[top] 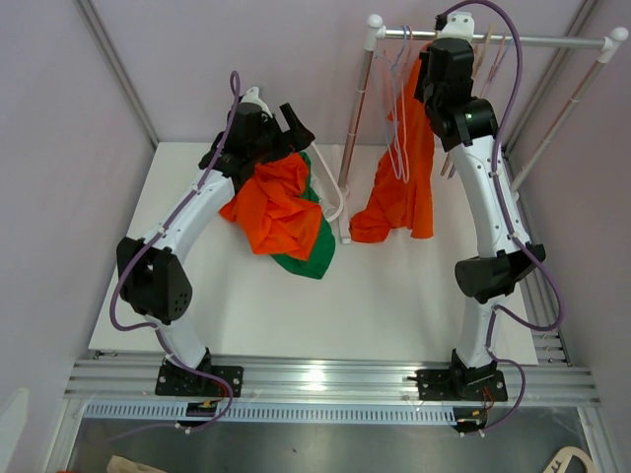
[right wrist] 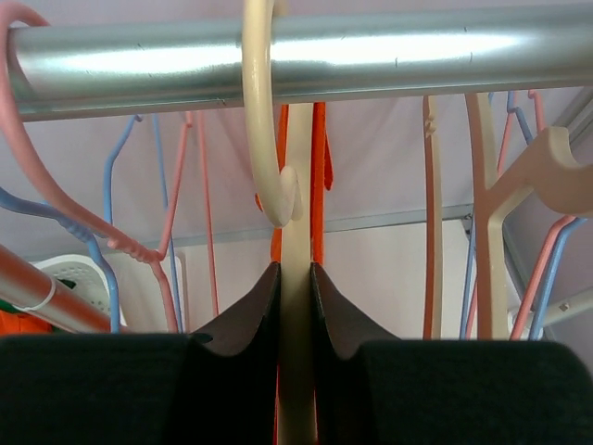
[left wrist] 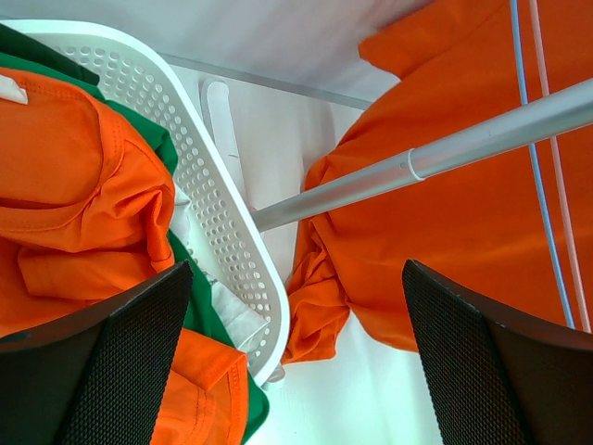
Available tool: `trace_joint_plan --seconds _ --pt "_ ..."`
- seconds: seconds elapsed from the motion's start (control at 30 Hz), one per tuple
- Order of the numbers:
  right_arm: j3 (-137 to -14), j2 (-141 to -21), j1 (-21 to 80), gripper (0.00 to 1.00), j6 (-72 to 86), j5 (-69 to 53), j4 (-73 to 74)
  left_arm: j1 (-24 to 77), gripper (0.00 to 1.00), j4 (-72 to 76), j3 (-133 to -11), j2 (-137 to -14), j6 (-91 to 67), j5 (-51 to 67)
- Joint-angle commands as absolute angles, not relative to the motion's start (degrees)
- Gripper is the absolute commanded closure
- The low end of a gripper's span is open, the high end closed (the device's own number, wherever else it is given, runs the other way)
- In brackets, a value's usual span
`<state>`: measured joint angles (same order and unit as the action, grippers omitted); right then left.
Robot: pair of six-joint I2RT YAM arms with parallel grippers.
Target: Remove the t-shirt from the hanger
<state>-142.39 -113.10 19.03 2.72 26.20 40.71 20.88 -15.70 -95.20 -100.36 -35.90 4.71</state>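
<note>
With the right hand (right wrist: 295, 306), clamping the cream plastic hanger (right wrist: 264, 139) by its stem.

Pinches both dark fingers tight on that stem, just below the hook looped over the shiny metal rail (right wrist: 417, 51). Leaves the orange t-shirt (top: 404, 192) draped on the hanger, hanging down toward the white counter (top: 394, 305). Holds the left hand (left wrist: 296, 362) spread wide and empty above the white perforated plastic basket (left wrist: 213, 195) of orange and green garments. Looks like the grasp step, shirt not yet off. Calls next for lifting the hook clear of the rail, or steadying the hanger for a pull on the cloth, without snagging the neighbouring pink hanger (right wrist: 56, 197).
</note>
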Motion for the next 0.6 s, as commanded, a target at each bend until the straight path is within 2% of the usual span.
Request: trace_joint_plan --seconds 0.0,0.57 --pt "-143.88 -112.24 19.34 1.0 0.88 28.56 39.91 21.45 0.01 -15.03 -95.71 -100.2 -35.24 5.45" --pt "-140.01 -103.28 22.06 1.0 -3.34 26.1 29.45 22.15 0.0 -16.61 -97.12 -94.14 -29.45 1.05"
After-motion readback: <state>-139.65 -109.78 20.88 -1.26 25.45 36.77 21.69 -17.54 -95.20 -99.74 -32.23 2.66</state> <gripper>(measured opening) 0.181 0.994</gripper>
